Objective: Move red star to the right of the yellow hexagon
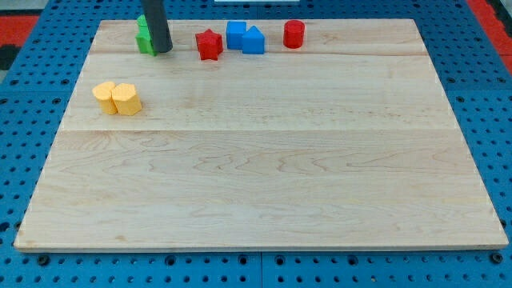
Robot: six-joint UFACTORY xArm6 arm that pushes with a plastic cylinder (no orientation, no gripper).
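the wooden board (264,160) lies on a blue table with holes (32,160). the arm has no pincer, only a dark rod (155,22), so there is nothing that can clench, let go or grasp. the rod comes down near the top left corner of the board. its tip (162,50) sits on the board, right up against a green block (145,38). the green block is partly hidden behind the rod, so its shape cannot be made out.

the red star (209,45) is near the top edge of the board, a little to the view's right of the tip, with bare wood between them. just to the view's right of the star are two blue blocks (245,37) touching each other. further right along the top edge stands a red cylinder (294,34) by itself.

the yellow hexagon (126,98) is close to the left edge of the board, lower down than the tip. another yellow block (104,94) touches it on the view's left. the red star is well apart from the two yellow blocks, up and to the view's right of them.
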